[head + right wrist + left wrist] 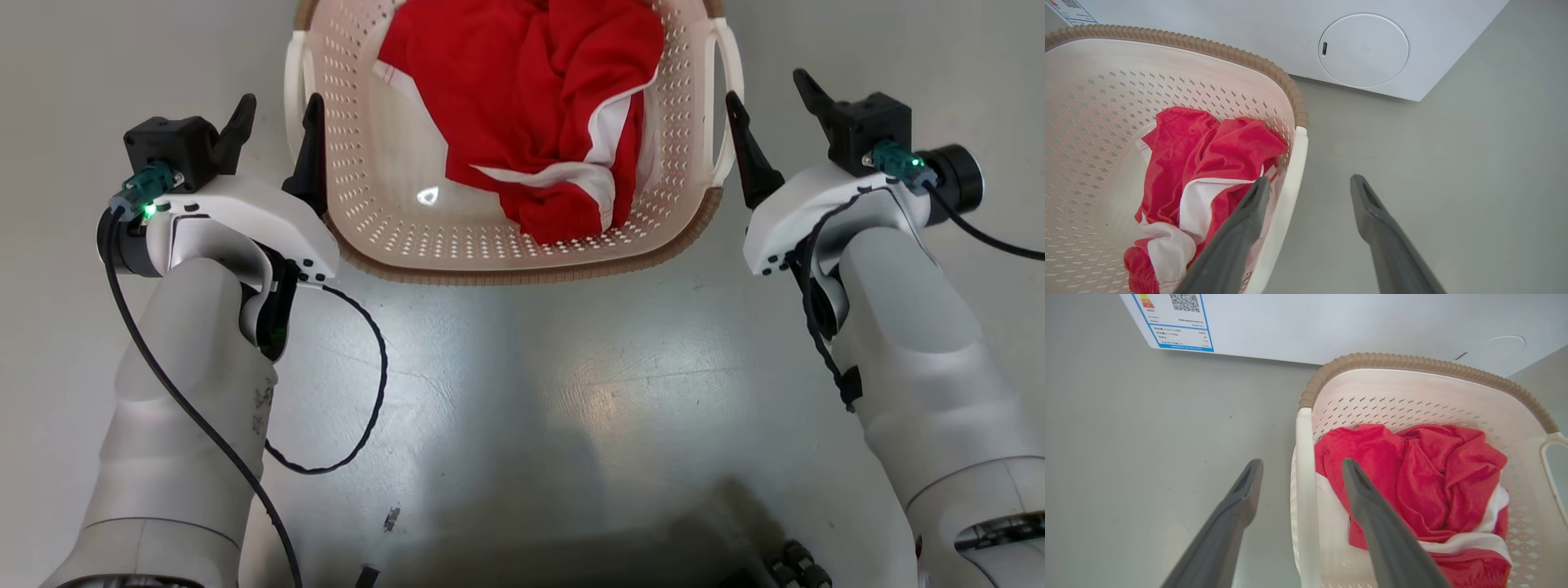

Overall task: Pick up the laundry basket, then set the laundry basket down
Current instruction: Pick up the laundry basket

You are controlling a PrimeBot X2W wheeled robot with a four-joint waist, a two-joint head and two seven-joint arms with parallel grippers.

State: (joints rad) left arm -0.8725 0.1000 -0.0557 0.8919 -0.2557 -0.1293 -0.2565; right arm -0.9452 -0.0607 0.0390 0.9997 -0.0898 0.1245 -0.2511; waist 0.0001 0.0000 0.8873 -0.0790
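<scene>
The cream-white laundry basket [392, 204] with a brown rim stands on the grey floor, holding a red and white cloth [531, 98]. My left gripper [280, 100] is open, its two fingers on either side of the basket's left loop handle [294, 82]. The left wrist view has that white handle [1304, 457] between the fingers of the left gripper [1302, 462], one finger inside over the cloth. My right gripper [765, 86] is open too, straddling the right handle [729, 57]. In the right wrist view that handle [1294, 163] sits inside the right gripper [1310, 179].
A white washing machine [1249, 24] stands just beyond the basket, with a round cover [1363, 50] low on its front and a label [1180, 322] at one corner. Grey floor [522, 392] spreads between my arms. A black cable [371, 392] loops from my left arm.
</scene>
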